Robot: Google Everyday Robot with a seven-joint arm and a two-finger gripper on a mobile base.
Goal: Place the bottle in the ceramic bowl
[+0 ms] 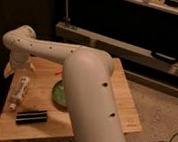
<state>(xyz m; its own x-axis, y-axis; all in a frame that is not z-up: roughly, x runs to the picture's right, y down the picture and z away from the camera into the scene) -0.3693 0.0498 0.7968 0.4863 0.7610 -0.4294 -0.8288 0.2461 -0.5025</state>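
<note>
White plastic, the bottle [20, 89] lies flat on the wooden bench [123, 99] at the left of the frame. It is apart from the ceramic bowl [57, 93], which sits near the middle of the bench, half hidden behind the robot's thick white arm. The tool [23, 68] hangs from the arm's downturned wrist at the left of the frame, just above the bottle's upper end, spread wide and holding nothing. A black bar [31, 116] lies below the bottle, near the bench's front edge. By my reading, no part of the task is done yet. The approach looks close to complete. The grasp, the lift, the carry rightward and the release into the bowl are all left.
</note>
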